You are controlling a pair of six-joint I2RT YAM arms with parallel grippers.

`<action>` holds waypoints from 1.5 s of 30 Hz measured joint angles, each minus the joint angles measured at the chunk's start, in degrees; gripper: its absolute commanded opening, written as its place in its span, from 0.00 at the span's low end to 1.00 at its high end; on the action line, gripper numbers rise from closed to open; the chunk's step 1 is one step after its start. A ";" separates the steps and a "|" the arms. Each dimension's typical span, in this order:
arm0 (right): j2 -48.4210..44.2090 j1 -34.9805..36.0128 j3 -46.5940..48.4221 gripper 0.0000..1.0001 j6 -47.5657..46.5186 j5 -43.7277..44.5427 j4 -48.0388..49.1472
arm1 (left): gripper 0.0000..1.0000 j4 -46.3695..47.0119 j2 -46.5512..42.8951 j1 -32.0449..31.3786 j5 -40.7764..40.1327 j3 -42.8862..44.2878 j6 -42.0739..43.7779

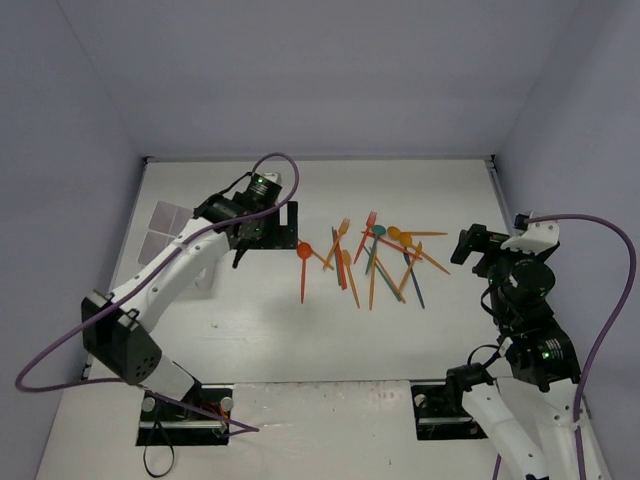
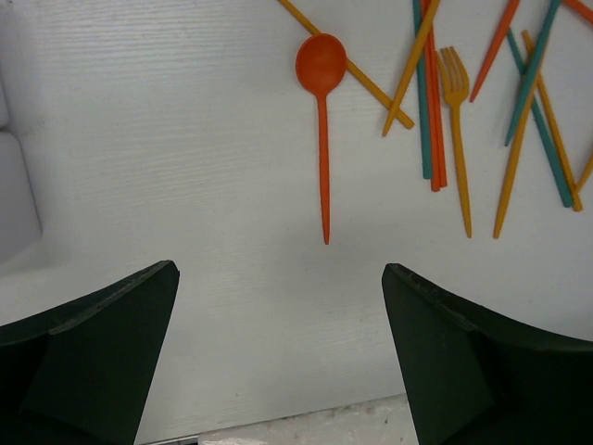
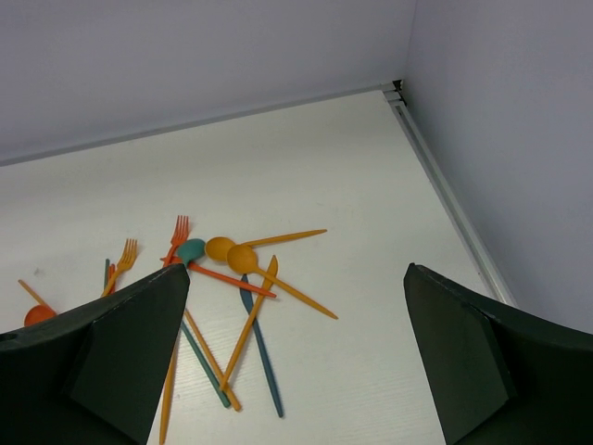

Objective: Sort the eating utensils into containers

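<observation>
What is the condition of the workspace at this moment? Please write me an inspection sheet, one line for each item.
Surface: white table, bare and clean where it shows.
Job's things: utensils lie crossed in one loose pile at mid table. A red spoon lies across an orange utensil's handle at the pile's left edge. The white box stands at the far left, and no utensil is seen in it.
Clutter: nothing seen.
Hands: left hand is open and empty, above the table just left of the red spoon. Right hand is open and empty, to the right of the pile.
Cables: a purple cable loops over the left arm and another over the right. Neither touches the utensils.
Surroundings: plain grey walls on three sides.
</observation>
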 measured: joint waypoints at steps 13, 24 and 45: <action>-3.89 0.00 -1.40 1.00 0.94 -1.09 -0.20 | 0.59 4.16 24.01 -1.75 -3.73 4.86 -1.98; -6.23 0.00 -1.60 1.00 1.37 -1.09 -2.70 | 0.44 5.28 33.13 -2.58 -4.16 10.64 -2.06; -10.24 0.00 -0.20 1.00 1.36 0.92 -9.02 | 0.00 5.55 37.91 -3.20 -8.59 13.02 -1.81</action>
